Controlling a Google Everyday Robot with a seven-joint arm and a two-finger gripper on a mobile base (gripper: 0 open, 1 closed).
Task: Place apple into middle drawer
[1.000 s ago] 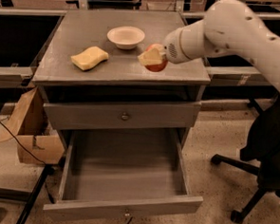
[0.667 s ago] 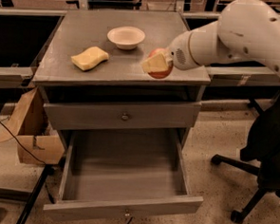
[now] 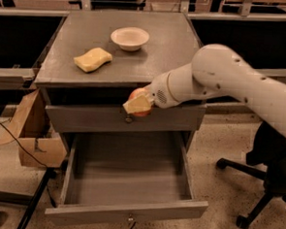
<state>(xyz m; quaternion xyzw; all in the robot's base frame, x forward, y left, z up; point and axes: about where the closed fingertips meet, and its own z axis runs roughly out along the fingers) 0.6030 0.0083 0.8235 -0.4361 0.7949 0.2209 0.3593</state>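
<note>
My gripper (image 3: 137,105) is shut on the red-orange apple (image 3: 138,97), holding it in front of the closed upper drawer front (image 3: 89,117), above the open middle drawer. The apple shows partly behind a pale finger (image 3: 138,104). The middle drawer (image 3: 127,212) is pulled out wide below, a grey tray with a small central knob on its front. Its inside holds nothing that I can see. My white arm (image 3: 223,77) reaches in from the right across the cabinet's front edge.
A white bowl (image 3: 130,38) and a yellow wavy sponge (image 3: 93,59) sit on the grey cabinet top (image 3: 166,50). A cardboard box (image 3: 32,139) stands on the floor at the left. A black office chair base (image 3: 259,191) is at the right.
The gripper has carried the apple from the cabinet top's right side down and to the left, off the front edge, to a spot above the open drawer.
</note>
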